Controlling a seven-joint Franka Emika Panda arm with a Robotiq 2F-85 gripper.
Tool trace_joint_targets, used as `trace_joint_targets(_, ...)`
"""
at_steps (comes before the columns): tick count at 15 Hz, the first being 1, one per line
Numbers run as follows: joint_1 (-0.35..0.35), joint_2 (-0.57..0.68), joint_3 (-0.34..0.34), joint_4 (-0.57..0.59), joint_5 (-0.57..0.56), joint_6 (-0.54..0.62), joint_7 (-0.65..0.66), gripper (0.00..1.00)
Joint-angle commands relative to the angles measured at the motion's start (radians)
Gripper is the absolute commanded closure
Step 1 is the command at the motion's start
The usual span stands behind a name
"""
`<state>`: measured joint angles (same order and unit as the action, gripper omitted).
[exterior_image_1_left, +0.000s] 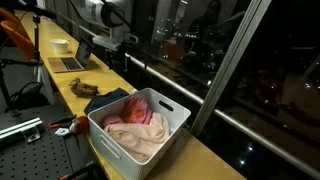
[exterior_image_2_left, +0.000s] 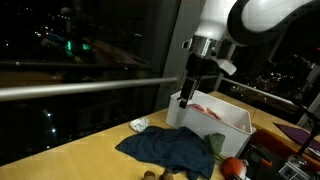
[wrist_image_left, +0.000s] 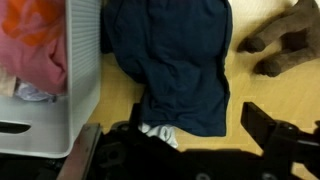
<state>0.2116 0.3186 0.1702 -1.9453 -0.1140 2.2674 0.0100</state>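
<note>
Counter (exterior_image_2_left: 80, 150): wood, against night-dark window (exterior_image_2_left: 90, 40)
Basket (exterior_image_2_left: 240, 130): white, by counter's window edge
Cloth (exterior_image_2_left: 170, 150): dark blue, beside basket
Claw (exterior_image_2_left: 189, 95): spread wide, empty, above cloth

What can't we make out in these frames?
- Brown object, wrist view: cut off by right edge, blurred.
- White scrap, wrist view: partly hidden by the gripper.
- Basket contents, wrist view: cut by left edge.
- Gripper, exterior view: too small and dark to read its opening.
</note>
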Motion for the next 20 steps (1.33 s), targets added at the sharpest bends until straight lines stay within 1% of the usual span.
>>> trace_joint_targets(1, 0.027, 0.149, 0.006, 0.094, 0.009, 0.021, 0.007, 0.0)
trace_joint_targets(4, 0.053, 0.257, -0.004, 0.149, -0.002, 0.014, 0.013, 0.0)
trace_joint_targets(7, 0.064, 0.332, -0.013, 0.179, -0.006, 0.004, 0.014, 0.0)
trace_joint_targets(10, 0.07, 0.364, -0.03, 0.177, -0.016, -0.002, 0.022, 0.0)
trace_joint_targets(14, 0.051, 0.355, -0.045, 0.113, -0.009, 0.038, 0.028, 0.0)
trace_joint_targets(17, 0.056, 0.395, -0.055, 0.109, -0.01, 0.051, 0.045, 0.0)
trace_joint_targets(20, 0.066, 0.467, -0.053, 0.133, -0.005, 0.066, 0.06, 0.0)
